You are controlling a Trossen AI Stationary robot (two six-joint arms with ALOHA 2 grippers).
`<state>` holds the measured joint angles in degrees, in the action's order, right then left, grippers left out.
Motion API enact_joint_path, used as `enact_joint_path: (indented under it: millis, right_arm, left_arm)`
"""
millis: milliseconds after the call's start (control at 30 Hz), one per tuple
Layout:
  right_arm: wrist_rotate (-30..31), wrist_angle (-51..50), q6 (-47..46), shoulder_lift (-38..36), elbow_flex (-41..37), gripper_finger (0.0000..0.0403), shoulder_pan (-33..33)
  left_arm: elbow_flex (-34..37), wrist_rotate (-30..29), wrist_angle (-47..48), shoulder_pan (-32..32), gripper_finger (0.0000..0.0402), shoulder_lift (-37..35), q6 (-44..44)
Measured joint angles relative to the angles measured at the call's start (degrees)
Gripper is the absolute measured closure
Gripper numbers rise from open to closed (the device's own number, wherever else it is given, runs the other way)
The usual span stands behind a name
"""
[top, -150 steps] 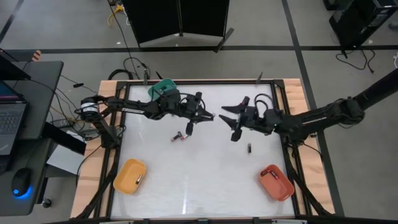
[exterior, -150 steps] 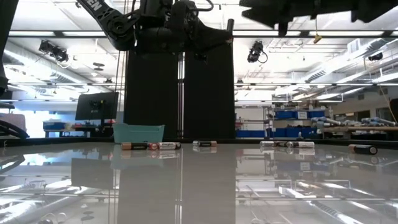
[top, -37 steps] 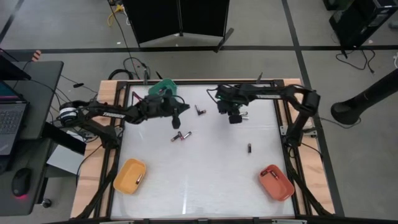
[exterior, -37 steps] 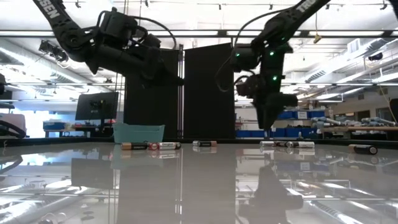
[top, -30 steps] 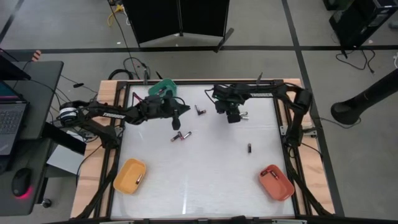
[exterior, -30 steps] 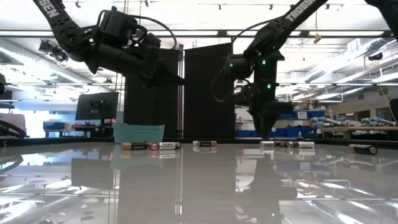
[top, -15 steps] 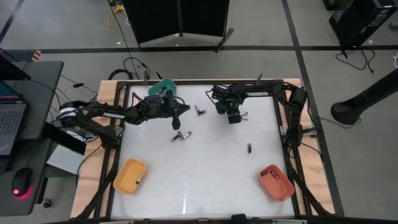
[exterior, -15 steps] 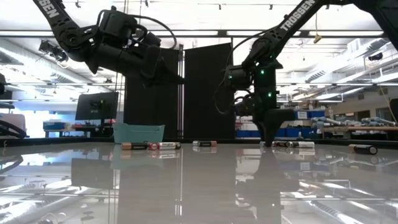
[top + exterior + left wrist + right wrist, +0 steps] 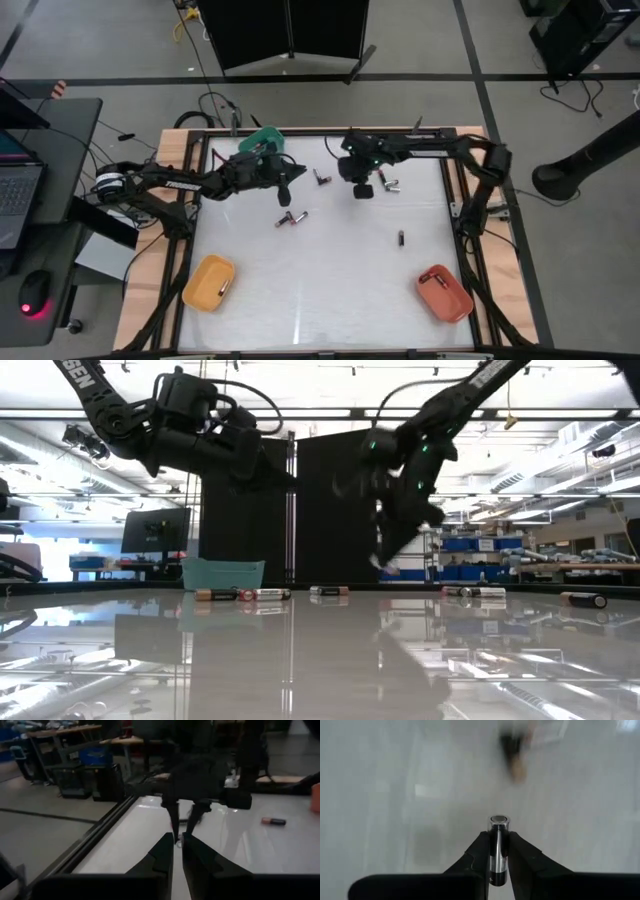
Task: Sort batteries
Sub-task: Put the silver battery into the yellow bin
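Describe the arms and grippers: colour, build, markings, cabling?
Both arms are dark, near-black, jointed links. White TROSSEN lettering shows on an upper link in the low view. The left gripper and right gripper each end in two slim black fingers tapering toward the tips. Small green lights glow on the right arm's wrist housing. Dark cable loops run along the left arm.

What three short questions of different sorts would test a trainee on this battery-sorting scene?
1. True or false: the right claw grips a battery.
2. Which bin lies nearest the left claw? A orange bin B green bin C red bin
3. Fill in: the left claw's fingers are nearly ____ with nothing seen between them.

Key: 1 true; 2 B; 3 shut.
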<state>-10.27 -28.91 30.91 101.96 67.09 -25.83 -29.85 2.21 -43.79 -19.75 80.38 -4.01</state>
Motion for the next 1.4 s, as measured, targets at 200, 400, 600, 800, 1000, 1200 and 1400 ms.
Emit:
enact_joint_path:
  millis: [200,400,600,800,1000,1200,1400]
  right_arm:
    - [-6.91,23.37,-8.55,-9.89,-10.93,0.0350,2.95]
    - [-6.62,49.12,-19.08,-18.80,-24.16,0.0350,7.72]
    - [-2.52,67.12,-26.12,-23.79,-30.49,0.0350,12.31]
    - [-2.41,70.41,-25.83,-24.31,-30.54,0.0350,15.03]
    - [-1.34,70.48,-25.60,-24.29,-30.54,0.0350,16.02]
    - [-1.32,70.51,-25.18,-24.29,-30.54,0.0350,16.07]
    - [-1.32,70.75,-25.18,-24.29,-30.54,0.0350,16.07]
  left_arm:
    - [0.00,3.48,-3.98,0.04,0.0357,0.00,3.00]
    - [0.00,7.57,-4.58,0.34,0.0357,0.00,5.89]
    - [0.02,7.59,-8.23,3.50,0.0350,1.49,6.00]
    - [-3.46,7.58,-10.59,7.23,0.0306,5.85,4.36]
    - [-8.39,7.55,-10.51,8.90,0.0251,8.22,4.46]
    - [-11.19,11.65,-8.40,8.99,0.0225,8.22,5.81]
    - [-14.86,12.57,-0.36,9.01,0.0224,8.20,7.14]
